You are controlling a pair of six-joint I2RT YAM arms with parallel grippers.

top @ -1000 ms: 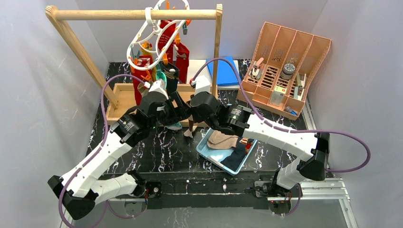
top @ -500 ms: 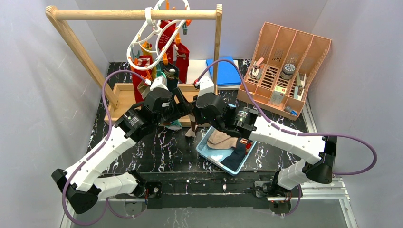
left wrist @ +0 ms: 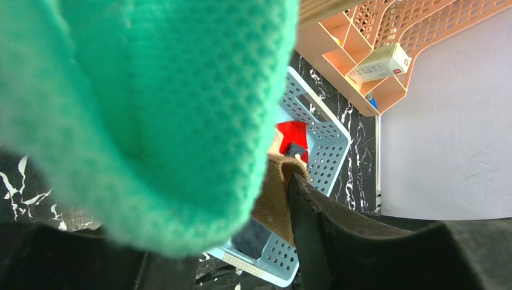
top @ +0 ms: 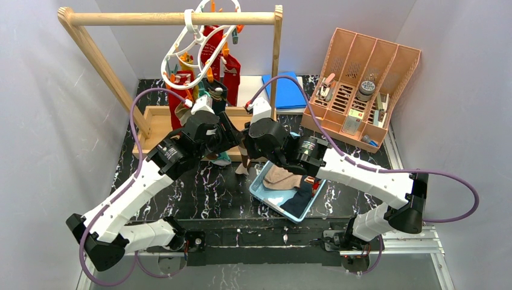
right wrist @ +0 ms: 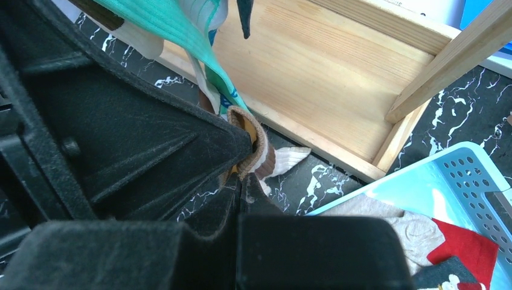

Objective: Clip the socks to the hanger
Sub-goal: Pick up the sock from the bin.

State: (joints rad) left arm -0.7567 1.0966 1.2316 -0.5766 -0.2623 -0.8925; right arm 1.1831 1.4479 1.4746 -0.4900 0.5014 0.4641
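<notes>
Socks in red and navy [top: 231, 67] are dangling from the orange and teal clips of the white plastic ring hanger [top: 194, 43], which is hooking over the top bar of the light wooden rail frame [top: 151, 19] at the far left of the black marbled table [top: 199, 187]. Right under it both arms are reaching in: the right gripper [right wrist: 244, 172] is pressing its jaws together on a brown-and-mustard sock with a white toe [right wrist: 258, 145], pinching it beside the near edge of the frame's flat wooden base. The left gripper [top: 227, 139] is sitting close beside it, with a teal mesh sock [left wrist: 139, 103] hanging across its camera and hiding one of the fingertips, so whether it is gripping anything I cannot tell. Beige, red and navy socks [top: 281, 178] are lying in the pale blue perforated plastic tray [top: 267, 201] near the middle of the table, toward the near edge.
</notes>
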